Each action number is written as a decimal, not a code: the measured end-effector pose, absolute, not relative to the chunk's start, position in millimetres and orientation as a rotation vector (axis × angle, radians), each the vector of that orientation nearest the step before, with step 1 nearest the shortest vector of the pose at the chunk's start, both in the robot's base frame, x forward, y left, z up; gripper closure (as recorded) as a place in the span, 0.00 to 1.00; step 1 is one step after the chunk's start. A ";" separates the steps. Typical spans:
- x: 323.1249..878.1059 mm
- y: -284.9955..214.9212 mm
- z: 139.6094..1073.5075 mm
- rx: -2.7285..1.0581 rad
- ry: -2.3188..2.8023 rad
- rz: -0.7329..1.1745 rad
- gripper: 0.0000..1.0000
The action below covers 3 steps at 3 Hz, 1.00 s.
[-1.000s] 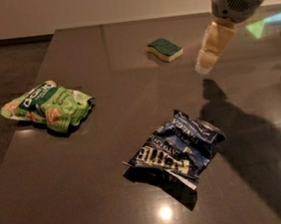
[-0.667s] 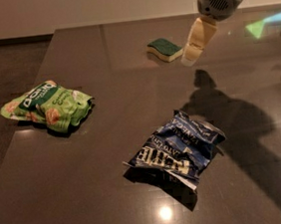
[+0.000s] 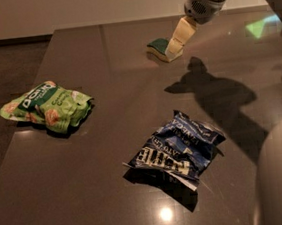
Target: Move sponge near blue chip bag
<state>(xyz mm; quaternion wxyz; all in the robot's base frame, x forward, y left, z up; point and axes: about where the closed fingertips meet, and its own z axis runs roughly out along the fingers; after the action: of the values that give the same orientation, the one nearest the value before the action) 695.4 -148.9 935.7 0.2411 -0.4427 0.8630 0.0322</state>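
While claw (image 3: 176, 45) overlaps sponge (image 3: 158, 46) edge, open/shut can't tell; blue chip bag (image 3: 177, 151) well apart.

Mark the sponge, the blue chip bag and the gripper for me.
sponge (image 3: 157, 47): camera view, green top.
blue chip bag (image 3: 177, 151): camera view, middle of lettering.
gripper (image 3: 176, 44): camera view, tip, at the sponge's right end.

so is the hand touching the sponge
Cannot tell. In the camera view the hand overlaps one end of the sponge, far from the blue chip bag, but this one angle shows neither contact nor a gap.
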 end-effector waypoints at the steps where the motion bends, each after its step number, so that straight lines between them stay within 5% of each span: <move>1: 721.8 -139.9 917.1 -1.116 2.390 0.138 0.00; 3: 766.8 -117.0 884.8 -0.986 2.427 0.184 0.00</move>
<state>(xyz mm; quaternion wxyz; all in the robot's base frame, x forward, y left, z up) 766.8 -117.0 884.8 0.2548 -0.3630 0.8937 0.0679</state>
